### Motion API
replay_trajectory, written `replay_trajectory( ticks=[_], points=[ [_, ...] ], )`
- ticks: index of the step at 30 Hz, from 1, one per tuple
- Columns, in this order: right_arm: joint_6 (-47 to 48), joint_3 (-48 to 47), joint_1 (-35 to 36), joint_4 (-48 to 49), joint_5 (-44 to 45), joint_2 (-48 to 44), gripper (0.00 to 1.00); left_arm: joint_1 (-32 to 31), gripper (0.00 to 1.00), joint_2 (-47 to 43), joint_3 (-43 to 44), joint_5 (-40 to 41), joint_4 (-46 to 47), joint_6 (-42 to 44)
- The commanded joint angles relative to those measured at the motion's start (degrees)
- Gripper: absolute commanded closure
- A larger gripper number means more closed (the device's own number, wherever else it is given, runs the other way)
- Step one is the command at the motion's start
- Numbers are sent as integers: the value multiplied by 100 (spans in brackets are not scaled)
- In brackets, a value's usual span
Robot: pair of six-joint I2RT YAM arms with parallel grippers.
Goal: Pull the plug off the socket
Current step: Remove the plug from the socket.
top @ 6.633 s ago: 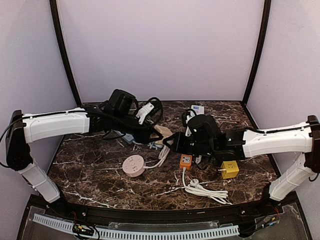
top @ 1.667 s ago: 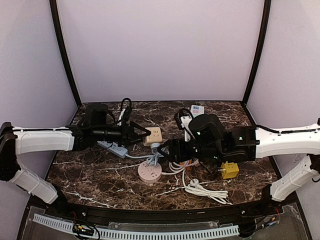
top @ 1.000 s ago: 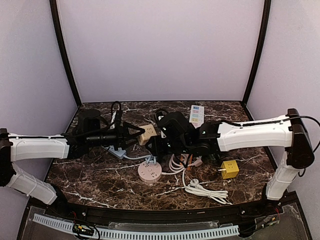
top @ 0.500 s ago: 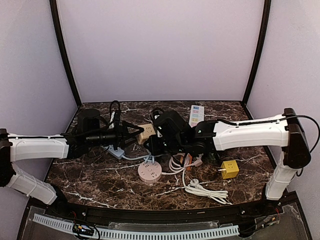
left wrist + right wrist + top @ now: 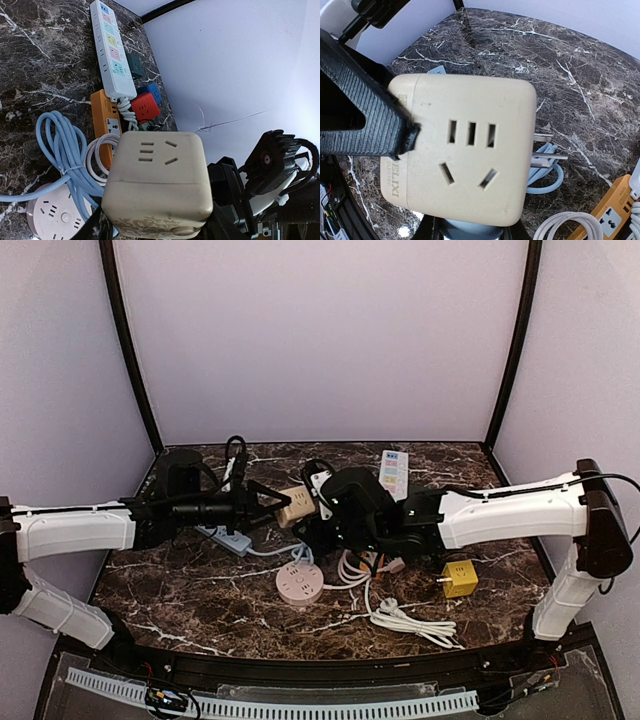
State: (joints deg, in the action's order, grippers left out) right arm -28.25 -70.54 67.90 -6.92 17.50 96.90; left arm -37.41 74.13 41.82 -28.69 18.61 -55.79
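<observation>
A beige cube socket [image 5: 292, 503] is held above the table between both arms. My left gripper [image 5: 268, 505] is shut on its sides; in the left wrist view the cube [image 5: 157, 175] fills the space between the black fingers [image 5: 95, 226]. My right gripper [image 5: 318, 527] is shut on a light-blue plug [image 5: 470, 231] that sits tight against the cube's [image 5: 465, 150] face, its prongs hidden. A light-blue cable [image 5: 65, 155] runs down from it. Bare metal prongs [image 5: 545, 148] stick out of the cube's right side.
A pink round socket [image 5: 300, 583] lies below the cube. An orange strip [image 5: 102, 125], a white strip [image 5: 112, 50], and red [image 5: 142, 107] and blue [image 5: 150, 92] cubes lie behind. A yellow cube [image 5: 460, 578], a coiled white cable [image 5: 405, 620] and a blue strip [image 5: 228, 538] are on the table.
Both grippers have stayed together at the beige cube. The right arm's wrist has shifted slightly to the left and the left arm has risen a little.
</observation>
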Motion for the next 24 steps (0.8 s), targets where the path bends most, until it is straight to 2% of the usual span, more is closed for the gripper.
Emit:
replay_trajectory(
  ticks=[1, 7, 15, 19, 24],
  points=[
    [914, 284, 133, 66, 10, -332, 100, 239, 99, -217, 299, 162, -76, 278],
    [1257, 529, 208, 426, -82, -463, 100, 283, 99, -213, 319, 243, -60, 290],
    [287, 311, 220, -38, 590, -580, 100, 291, 99, -323, 187, 398, -172, 581],
    [723, 269, 431, 120, 762, -492, 100, 352, 99, -345, 6, 408, 16, 436],
    [964, 272, 479, 155, 580, -439, 100, 357, 100, -354, 190, 559, -363, 1013]
  ],
)
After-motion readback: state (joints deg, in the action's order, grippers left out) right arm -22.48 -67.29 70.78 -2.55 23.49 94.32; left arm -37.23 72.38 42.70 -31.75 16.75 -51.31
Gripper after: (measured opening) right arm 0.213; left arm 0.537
